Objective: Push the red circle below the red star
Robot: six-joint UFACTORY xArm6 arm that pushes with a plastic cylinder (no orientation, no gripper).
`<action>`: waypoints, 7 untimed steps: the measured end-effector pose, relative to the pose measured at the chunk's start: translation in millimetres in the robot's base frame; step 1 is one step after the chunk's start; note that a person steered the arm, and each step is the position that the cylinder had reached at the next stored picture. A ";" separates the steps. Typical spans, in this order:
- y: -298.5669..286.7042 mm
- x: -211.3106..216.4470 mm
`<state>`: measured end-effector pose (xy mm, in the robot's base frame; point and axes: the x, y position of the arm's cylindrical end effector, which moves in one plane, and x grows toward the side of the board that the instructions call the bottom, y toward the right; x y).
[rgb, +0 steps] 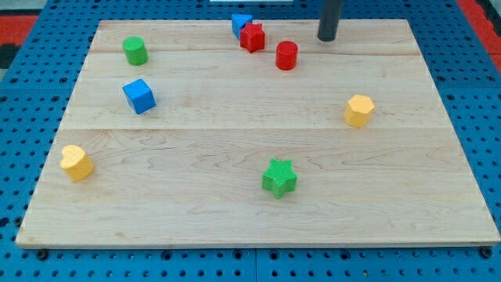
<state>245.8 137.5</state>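
Note:
The red circle (pixel 286 56) stands on the wooden board near the view's top, right of centre. The red star (pixel 252 37) lies up and to the left of it, a small gap apart, and touches a blue block (pixel 240 23) behind it. My tip (pixel 326 37) is the dark rod's lower end, on the board up and to the right of the red circle, clearly apart from it.
A green circle (pixel 135 50) sits at the top left, a blue cube (pixel 139 95) below it. A yellow heart (pixel 76 162) is at the left edge, a green star (pixel 279 177) at the lower middle, a yellow hexagon (pixel 358 110) at the right.

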 end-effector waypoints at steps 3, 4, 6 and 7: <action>-70.4 14.5; -84.6 19.4; -8.8 54.1; -45.0 61.3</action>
<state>307.1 92.6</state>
